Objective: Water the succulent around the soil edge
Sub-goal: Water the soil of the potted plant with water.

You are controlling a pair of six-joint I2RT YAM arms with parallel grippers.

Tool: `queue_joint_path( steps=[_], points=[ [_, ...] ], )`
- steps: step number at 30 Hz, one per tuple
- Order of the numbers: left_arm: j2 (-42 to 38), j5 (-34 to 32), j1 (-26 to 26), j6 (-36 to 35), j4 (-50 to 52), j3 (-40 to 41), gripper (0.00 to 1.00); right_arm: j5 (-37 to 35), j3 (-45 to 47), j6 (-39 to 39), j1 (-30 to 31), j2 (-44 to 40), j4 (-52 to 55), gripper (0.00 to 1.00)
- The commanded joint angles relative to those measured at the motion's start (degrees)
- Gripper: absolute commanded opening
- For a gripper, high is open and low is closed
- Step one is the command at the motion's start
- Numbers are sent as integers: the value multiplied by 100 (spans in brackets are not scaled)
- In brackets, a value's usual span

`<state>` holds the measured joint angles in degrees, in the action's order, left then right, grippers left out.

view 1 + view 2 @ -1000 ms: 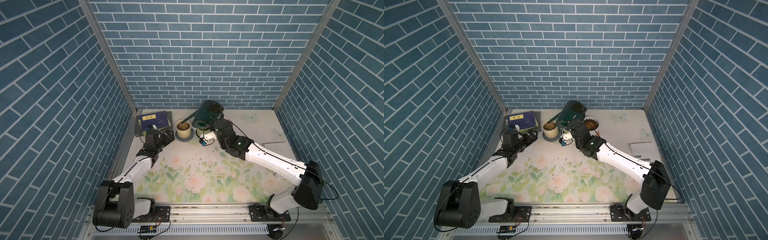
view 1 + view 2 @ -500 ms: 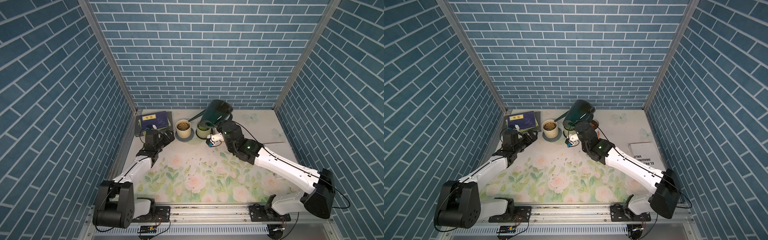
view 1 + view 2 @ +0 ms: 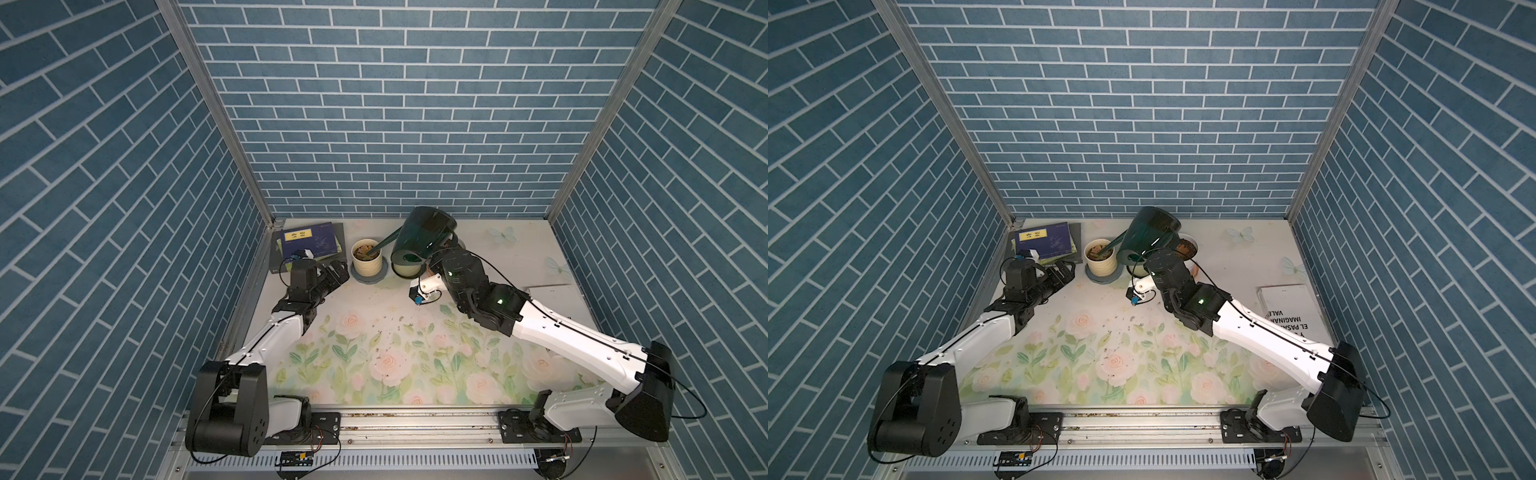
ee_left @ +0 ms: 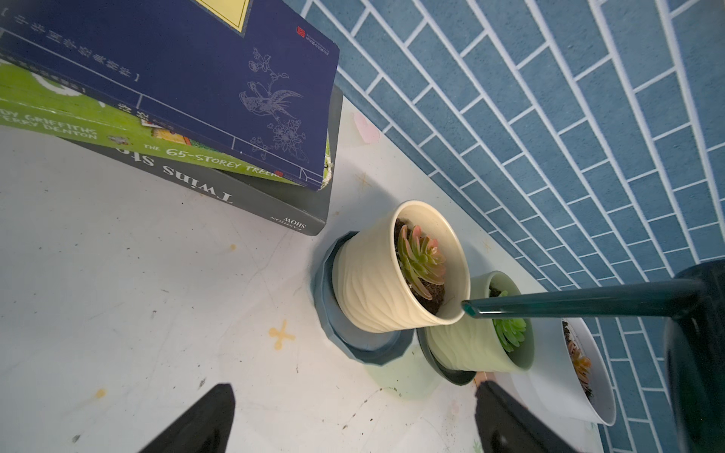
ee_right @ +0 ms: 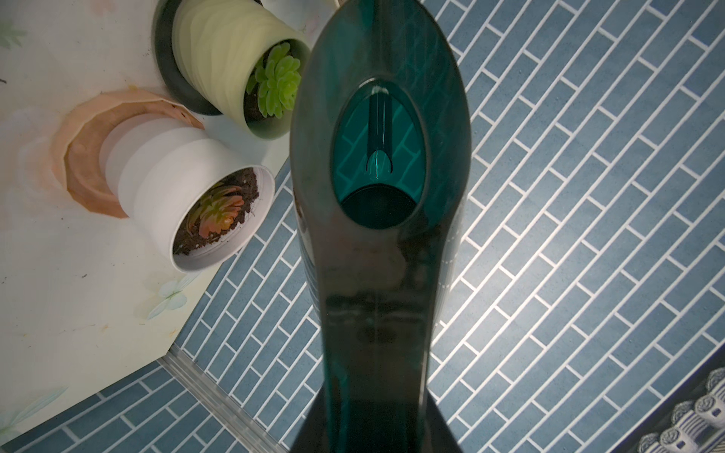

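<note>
Between the jaws of your right end effector [image 3: 435, 257] sits the handle of the teal watering can [image 3: 424, 237]. The grip is closed on it, though the can's body hides the fingers in the wrist view. You hold the can clear of the desk [image 3: 511, 266], tipped forward.

From that end effector the spout [image 4: 580, 304] runs straight away toward the left arm's side, and its long axis is what your next move turns on. It passes over the pale green pot [image 4: 470, 349], which stands just beside the end effector, and ends at the cream pot [image 4: 376, 282] beyond. The tip sits at the cream pot's rim on the side facing your right end effector, above the soil [image 4: 429, 298] between rim and plant. The succulent [image 4: 421, 262], a pink-tipped rosette, lies just past the tip along that same line. I cannot tell whether water is running.

To follow the soil edge, I judge you must swing the tip around the rosette, not push farther along the axis onto the leaves.

Your left end effector [image 4: 355, 386] is nearer the cream pot, just short of its saucer [image 3: 353, 276], jaws apart and empty.

A white pot [image 4: 569, 376] stands on the can's far side, and a stack of books [image 3: 309, 243] lies beyond the left end effector.
</note>
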<state>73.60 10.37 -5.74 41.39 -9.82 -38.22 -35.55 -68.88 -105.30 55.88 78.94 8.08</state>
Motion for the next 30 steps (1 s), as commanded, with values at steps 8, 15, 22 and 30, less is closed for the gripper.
queue_joint_path(
  steps=[8,15,22,30],
  points=[
    [14,21,55,-30,-46,28,100,344,-559,203,6,419,-748,0],
    [17,27,64,-26,-56,31,100,110,-591,211,-96,473,-925,0],
    [2,32,64,-25,-55,51,100,-143,-432,194,-304,391,-1168,0],
    [-15,18,64,-26,-37,58,100,-371,-300,201,-384,171,-901,0]
  ],
)
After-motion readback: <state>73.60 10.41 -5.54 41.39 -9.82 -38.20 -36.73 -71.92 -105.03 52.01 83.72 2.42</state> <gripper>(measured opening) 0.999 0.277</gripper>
